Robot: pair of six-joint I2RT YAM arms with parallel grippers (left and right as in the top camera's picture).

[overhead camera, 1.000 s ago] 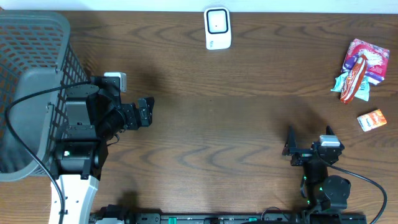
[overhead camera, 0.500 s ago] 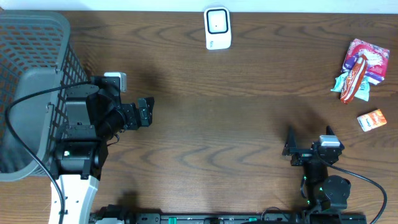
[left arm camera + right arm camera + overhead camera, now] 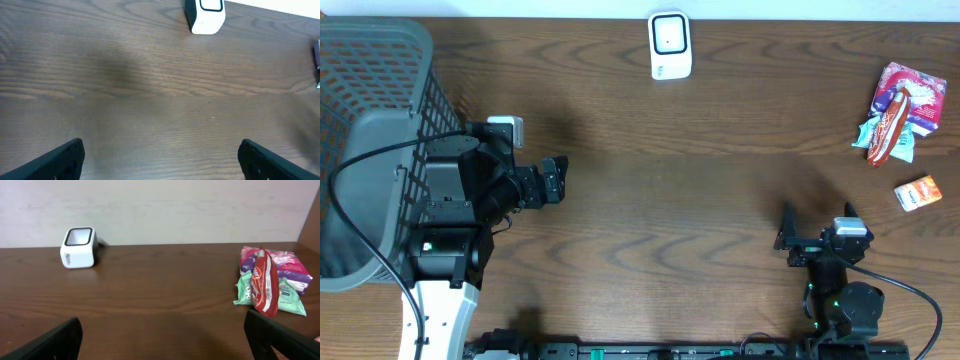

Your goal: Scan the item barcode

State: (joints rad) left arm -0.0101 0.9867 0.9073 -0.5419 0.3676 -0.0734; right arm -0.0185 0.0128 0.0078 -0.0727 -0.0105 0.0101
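Table (image 3: 700, 200): dark wood grain, seen from above; contents listed from the left edge.

1. Grey mesh basket (image 3: 370, 130): stands at the far left edge, partly behind the left arm.
2. Left tool (image 3: 558, 180): just beside the basket, pointing toward the middle of the table. Its fingers (image 3: 55, 160) are spread wide, with only bare wood between them. It holds nothing and touches nothing.
3. Barcode scanner (image 3: 670, 45): small white block with a dark-framed window on top. It stands upright at the far edge, near centre, well apart from both tools.
4. Right tool (image 3: 817, 210): near the front edge, right of centre, facing the far side. Its fingers are spread wide and it is empty.
5. Items for scanning, grouped at the far right and well apart from the scanner:
 a. Pink packet (image 3: 905, 90), farthest back.
 b. Red wrapper (image 3: 890, 135), lying across the pink packet and the one below it.
 c. Mint-green packet (image 3: 868, 130), under the red wrapper.
 d. Orange box (image 3: 918, 193), alone, nearer the front than the pile and not touching it.

No item is in either tool.
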